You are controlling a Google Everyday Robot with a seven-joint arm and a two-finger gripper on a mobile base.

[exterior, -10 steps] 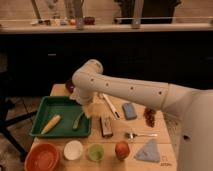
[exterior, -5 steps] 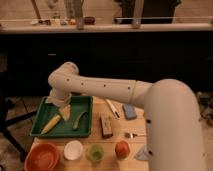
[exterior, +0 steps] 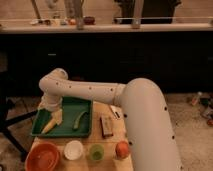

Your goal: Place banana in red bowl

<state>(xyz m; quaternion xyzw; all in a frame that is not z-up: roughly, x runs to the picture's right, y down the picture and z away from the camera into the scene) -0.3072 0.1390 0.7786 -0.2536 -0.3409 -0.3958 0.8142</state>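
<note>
The banana (exterior: 48,127) is a slim pale yellow stick lying in the left part of a green tray (exterior: 67,132). My gripper (exterior: 56,117) hangs down from the white arm (exterior: 85,91) over the tray, in line with the banana's upper end in the picture; whether it touches the banana I cannot tell. The red bowl (exterior: 43,156) is wide and orange-red and stands at the table's front left corner, just in front of the tray. It holds nothing that I can see.
A curved green vegetable (exterior: 80,119) lies in the tray to the right of the gripper. A small white bowl (exterior: 73,149), a green cup (exterior: 96,151) and an orange-red fruit (exterior: 122,149) stand along the front. A brown block (exterior: 106,125) lies right of the tray.
The arm has swung left from the table's middle to over the green tray, and the gripper has come down some way towards the banana.
</note>
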